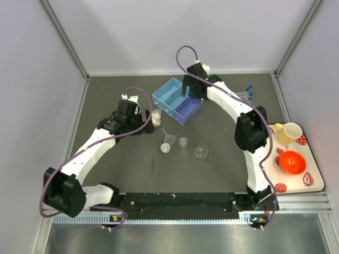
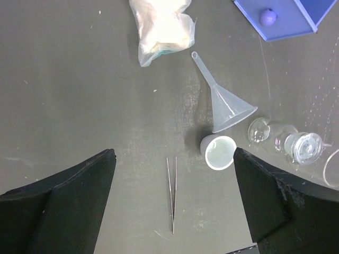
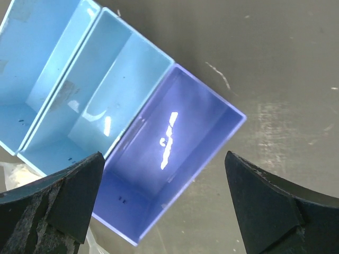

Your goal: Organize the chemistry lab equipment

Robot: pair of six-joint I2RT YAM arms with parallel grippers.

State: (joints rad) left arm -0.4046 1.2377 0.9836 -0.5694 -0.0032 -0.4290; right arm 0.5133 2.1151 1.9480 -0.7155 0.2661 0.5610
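A dull, dark grey table [image 1: 132, 169] sits inside pale, smooth walls. Nearest the arms' bases, a round clear dish [image 1: 201, 152] lies flat, with a small clear glass pot [image 1: 183, 142] just to its left. Next to that, a white plastic cup [image 2: 218, 152] stands mouth up. A clear plastic funnel [image 2: 225, 108] lies on its side just beside the cup, its thin stem pointing away towards a crumpled plastic bag [image 2: 161, 26].

Thin metal tweezers [image 2: 171, 196] lie flat between the spread fingers of the left gripper [image 2: 172, 159], their long axis running away from it, open tips farthest. It holds nothing.

Farther back, the right gripper [image 3: 163, 159] hangs spread and empty over a glossy purple bin [image 3: 175, 153], which touches a light blue bin [image 3: 69, 90]. Blue-capped tubes [image 1: 249, 92] stand far right.
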